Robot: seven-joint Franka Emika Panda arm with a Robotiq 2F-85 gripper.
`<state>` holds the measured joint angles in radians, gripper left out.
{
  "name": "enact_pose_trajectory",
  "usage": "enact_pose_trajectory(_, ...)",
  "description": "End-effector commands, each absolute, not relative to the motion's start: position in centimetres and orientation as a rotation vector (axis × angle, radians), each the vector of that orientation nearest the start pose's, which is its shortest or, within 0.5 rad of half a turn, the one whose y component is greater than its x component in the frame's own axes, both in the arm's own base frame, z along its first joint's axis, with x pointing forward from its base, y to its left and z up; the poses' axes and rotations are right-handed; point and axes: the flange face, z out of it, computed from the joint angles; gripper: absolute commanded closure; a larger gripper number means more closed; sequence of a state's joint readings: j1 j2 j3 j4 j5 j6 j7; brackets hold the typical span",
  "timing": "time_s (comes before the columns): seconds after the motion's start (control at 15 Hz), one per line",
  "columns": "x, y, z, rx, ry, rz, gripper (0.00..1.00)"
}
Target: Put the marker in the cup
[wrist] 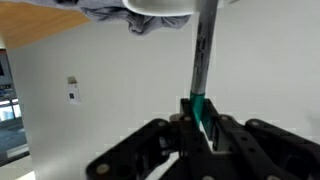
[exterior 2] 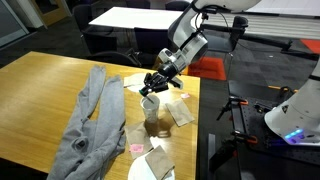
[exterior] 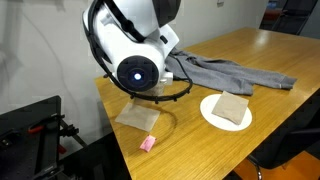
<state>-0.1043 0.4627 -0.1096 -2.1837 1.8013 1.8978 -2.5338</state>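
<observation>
In the wrist view my gripper (wrist: pixel 200 118) is shut on the green marker (wrist: pixel 202 70), which sticks out from between the fingers toward the top of the picture. In an exterior view the gripper (exterior 2: pixel 152 88) hangs just above the paper cup (exterior 2: pixel 152 110), which stands upright near the table's edge. The marker is too small to make out there. A white rounded rim (wrist: pixel 158 8) shows at the top edge of the wrist view; I cannot tell whether it is the cup. In the exterior view filled by the arm (exterior: pixel 135 60), the cup is hidden.
A grey cloth (exterior 2: pixel 90 120) (exterior: pixel 225 72) lies spread on the wooden table (exterior 2: pixel 40 90). A white plate (exterior: pixel 226 110) holds a brown napkin. A small pink block (exterior: pixel 148 143) (exterior 2: pixel 137 149) and beige napkins (exterior 2: pixel 180 112) lie near the cup.
</observation>
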Motion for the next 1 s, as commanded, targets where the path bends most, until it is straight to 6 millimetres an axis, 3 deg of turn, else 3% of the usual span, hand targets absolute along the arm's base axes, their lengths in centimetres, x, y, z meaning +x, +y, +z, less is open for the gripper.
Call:
enact_pose_trajectory(0.0, 54.7, -5.0, 17.9, -1.858, -0.921, -1.449, 0.96)
enact_pose_trajectory(0.2, 54.7, -5.0, 17.2, -1.866, -0.924, -1.478, 0.96)
enact_pose_trajectory(0.27, 55.5, -5.2, 18.0, -1.861, -0.912, -1.478, 0.96)
enact_pose_trajectory(0.67, 56.7, -5.4, 18.4, -1.843, -0.913, -1.511, 0.96)
enact_pose_trajectory(0.93, 56.6, -5.2, 17.6, -1.843, -0.909, -1.495, 0.96)
